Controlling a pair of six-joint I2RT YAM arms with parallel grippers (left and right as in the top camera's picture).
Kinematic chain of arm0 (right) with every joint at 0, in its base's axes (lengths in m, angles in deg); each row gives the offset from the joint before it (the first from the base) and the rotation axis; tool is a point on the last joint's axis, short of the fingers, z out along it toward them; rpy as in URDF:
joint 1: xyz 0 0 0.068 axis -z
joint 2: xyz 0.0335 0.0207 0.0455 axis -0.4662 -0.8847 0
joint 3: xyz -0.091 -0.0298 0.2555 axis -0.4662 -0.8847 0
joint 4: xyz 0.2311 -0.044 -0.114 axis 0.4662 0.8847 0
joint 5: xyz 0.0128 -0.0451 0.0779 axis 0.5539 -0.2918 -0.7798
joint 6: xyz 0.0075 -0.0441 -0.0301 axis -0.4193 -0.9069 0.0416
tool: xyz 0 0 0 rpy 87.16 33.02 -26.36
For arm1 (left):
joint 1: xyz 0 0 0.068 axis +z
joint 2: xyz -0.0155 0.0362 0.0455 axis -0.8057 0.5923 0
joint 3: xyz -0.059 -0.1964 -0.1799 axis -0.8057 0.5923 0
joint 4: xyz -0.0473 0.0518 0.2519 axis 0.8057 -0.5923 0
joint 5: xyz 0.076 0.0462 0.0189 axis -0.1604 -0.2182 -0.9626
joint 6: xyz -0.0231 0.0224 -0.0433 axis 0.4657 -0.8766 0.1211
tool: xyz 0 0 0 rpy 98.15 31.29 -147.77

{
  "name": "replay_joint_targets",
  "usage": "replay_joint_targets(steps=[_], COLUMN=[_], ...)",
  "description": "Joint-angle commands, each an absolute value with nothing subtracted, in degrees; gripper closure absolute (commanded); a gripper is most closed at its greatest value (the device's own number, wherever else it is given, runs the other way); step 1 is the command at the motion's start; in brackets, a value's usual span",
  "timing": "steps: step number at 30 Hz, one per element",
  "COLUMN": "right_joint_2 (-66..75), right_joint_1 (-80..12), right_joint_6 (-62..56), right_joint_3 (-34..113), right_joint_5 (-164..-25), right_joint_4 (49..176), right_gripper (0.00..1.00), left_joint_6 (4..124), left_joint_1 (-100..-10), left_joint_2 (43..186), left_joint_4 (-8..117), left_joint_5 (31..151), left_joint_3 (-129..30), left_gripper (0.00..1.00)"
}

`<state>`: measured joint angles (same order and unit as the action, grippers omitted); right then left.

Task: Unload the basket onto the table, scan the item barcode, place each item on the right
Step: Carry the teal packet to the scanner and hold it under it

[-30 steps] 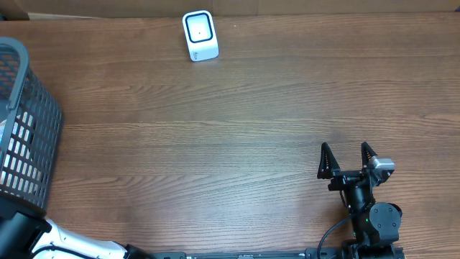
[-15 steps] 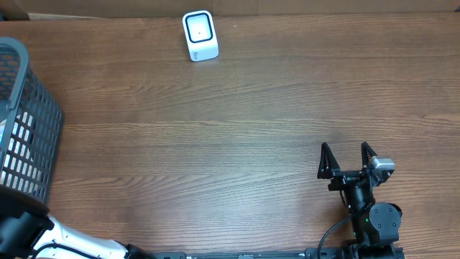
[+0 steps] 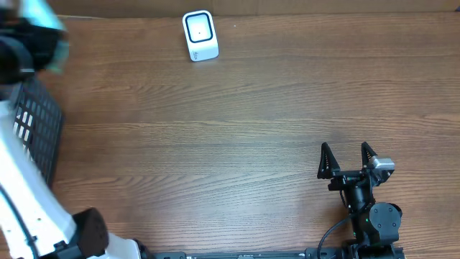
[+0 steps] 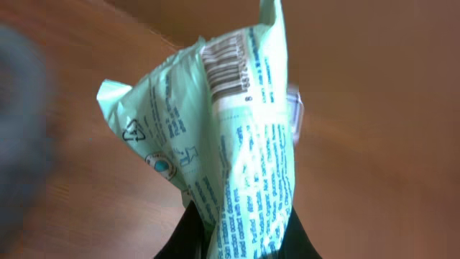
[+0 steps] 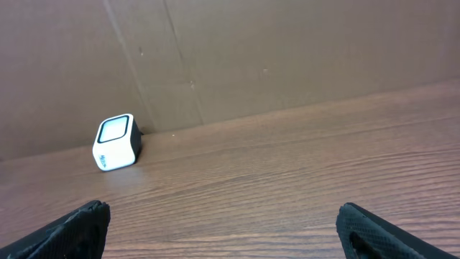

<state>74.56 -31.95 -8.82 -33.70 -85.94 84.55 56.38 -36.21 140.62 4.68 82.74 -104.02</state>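
Nearest the lens, the left gripper (image 4: 233, 230) clamped the lower end of a pale green packet (image 4: 230, 144), its long axis running up the frame and its barcode (image 4: 226, 68) at the top. Overhead, the packet blurred at upper left. The white scanner (image 3: 200, 34) sat well right of it, at top centre, while the right gripper (image 3: 345, 147) waited at lower right, fingers spread and empty.

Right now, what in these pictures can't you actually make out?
Packet: small print is blurred in the left wrist view, so the brand is unreadable.
Left end effector: fingers cut off by the wrist view's bottom edge; only a smear overhead.
Basket: overhead, largely hidden by the left arm and the frame edge; contents unseen.
Scanner: too small overhead to read its face.
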Motion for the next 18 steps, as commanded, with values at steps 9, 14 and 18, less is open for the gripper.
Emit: replay_joint_targets(steps=[9,14,18], right_joint_2=[75.2,75.2,75.2], right_joint_1=[-31.9,-31.9,-31.9], right_joint_6=[-8.7,-8.7,-8.7], right_joint_3=[-34.3,-34.3,-34.3], right_joint_5=[-85.7,-85.7,-85.7], right_joint_4=[84.2,84.2,84.2], right_gripper=[0.0,0.0,0.0], left_joint_6=[64.9,68.1,70.7], left_joint_1=[-62.7,-70.7,-74.4], left_joint_2=[152.4,154.4,154.6], left_joint_4=[0.4,8.1,15.5], left_joint_5=[64.4,64.3,64.0], left_joint_3=[-86.9,-73.3,-64.7], left_gripper=[0.96,0.96,0.96])
